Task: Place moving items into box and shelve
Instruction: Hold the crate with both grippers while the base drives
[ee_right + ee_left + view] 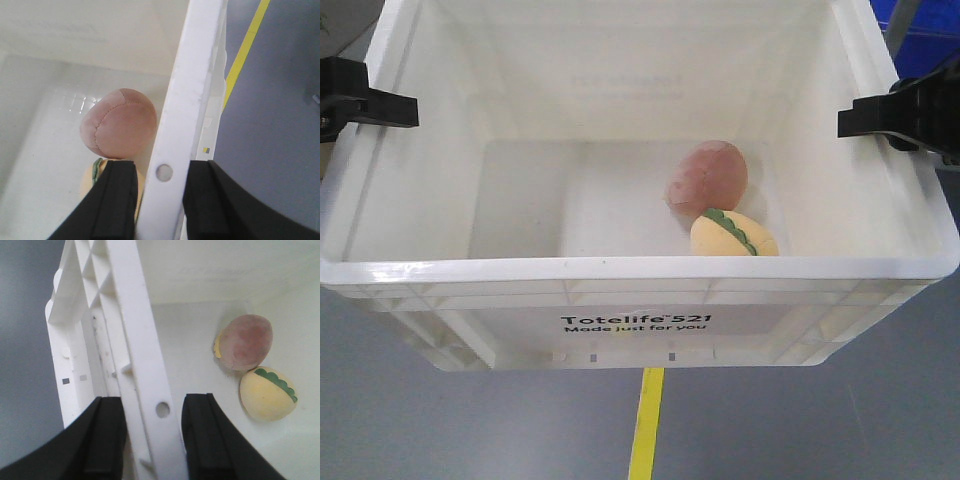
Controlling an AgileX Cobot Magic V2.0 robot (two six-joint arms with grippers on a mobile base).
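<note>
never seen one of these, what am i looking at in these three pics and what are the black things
This is a two-armed robot. The front camera looks down into a white plastic box marked "Totelife 521". The other two pictures come from cameras on each wrist. The black things are its grippers: the left gripper and the right gripper each straddle a side rim of the box, one finger inside, one outside. Inside lie two soft toys, touching: a brownish-pink one and a pale yellow one with a green strip. Below is grey floor with a yellow line.
</note>
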